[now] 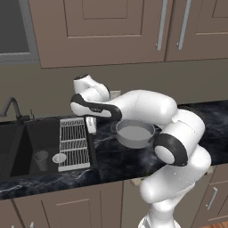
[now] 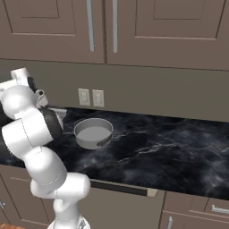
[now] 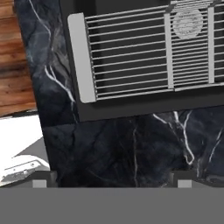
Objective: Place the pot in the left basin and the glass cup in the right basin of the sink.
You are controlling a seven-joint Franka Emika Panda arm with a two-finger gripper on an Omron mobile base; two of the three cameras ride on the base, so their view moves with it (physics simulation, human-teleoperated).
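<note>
Here the white arm rises from the near edge of the counter, folds at its dark elbow joint and reaches leftward and forward over the black marble countertop, its hand hanging low above the strip of stone between the pot and the sink. In the left base view the gripper points down just beside the right rim of the sink, and in the hand view its two dark fingertips stand far apart at the bottom, spread wide with nothing between them but bare marble. Just to the right of the hand, the pot sits upright on the countertop, a wide shallow grey round vessel with nothing visible inside it; in the right base view it stands a little in front of the two wall outlets. Farther left, the right basin holds the glass cup, upright on the basin floor near its front, beside the round drain. The white wire rack spans the right side of that basin, and in the hand view its wires lie across the dark recess with the drain showing through them. Beyond, the dark curved faucet rises at the back of the sink, and the left basin lies at the far left edge of the view.
</note>
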